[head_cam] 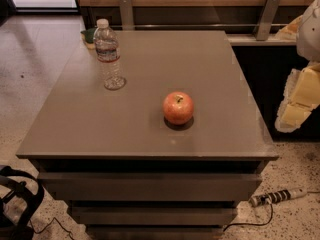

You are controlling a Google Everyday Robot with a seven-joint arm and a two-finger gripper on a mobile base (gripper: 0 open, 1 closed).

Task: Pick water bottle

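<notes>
The water bottle is a small clear ribbed bottle with a white cap and a pale label with a reddish band. It stands upright near the far left corner of the grey table. My gripper, pale yellow under a white arm, hangs at the right edge of the view. It is beyond the table's right side, far from the bottle, and holds nothing that I can see.
A red apple sits right of the table's middle, between bottle and gripper. A green and yellow object lies just behind the bottle. A power strip lies on the floor at right, and black gear at lower left.
</notes>
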